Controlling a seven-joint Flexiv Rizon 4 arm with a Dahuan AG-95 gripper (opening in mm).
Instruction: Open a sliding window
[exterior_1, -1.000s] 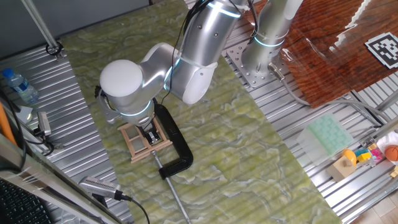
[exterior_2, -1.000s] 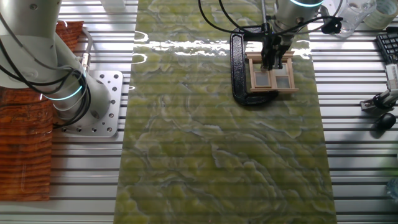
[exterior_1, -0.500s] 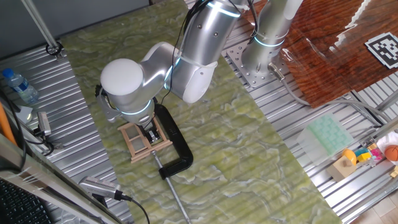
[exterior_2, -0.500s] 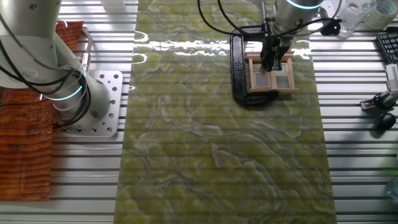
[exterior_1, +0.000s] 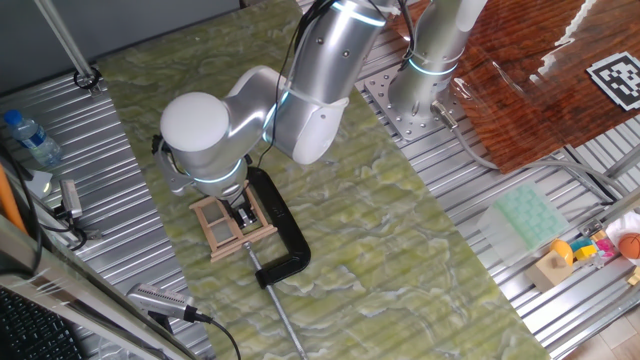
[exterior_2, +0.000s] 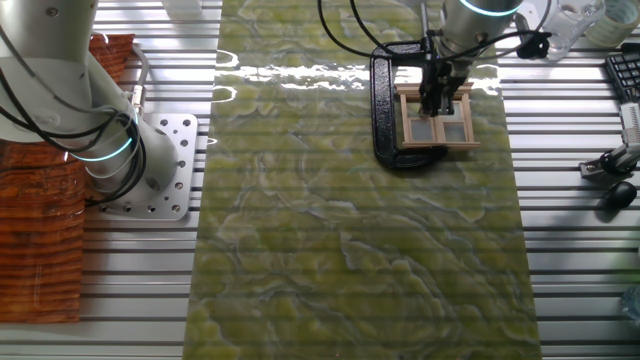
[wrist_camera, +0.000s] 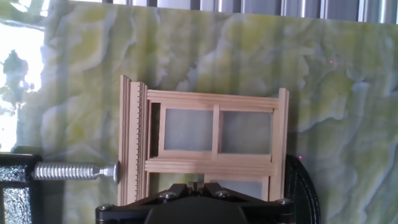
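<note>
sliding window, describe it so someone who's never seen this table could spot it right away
Find the green marbled mat that runs down the middle of the metal table, then the silver arm reaching over it. Under its gripper lies the sliding window, a small, roughly square light-tan wooden frame with crossbars and pale panes. The black C-clamp wrapped around it is dark metal with a threaded screw; the window is the only wooden piece there.

Silver arm (exterior_1: 300, 100) is bent low over the little wooden window (exterior_1: 230, 222), gripper (exterior_1: 240, 215) down on it. Black clamp (exterior_1: 280, 235) hugs the frame's side on the green mat (exterior_1: 380, 250). Water bottle (exterior_1: 30, 138) far left.
</note>
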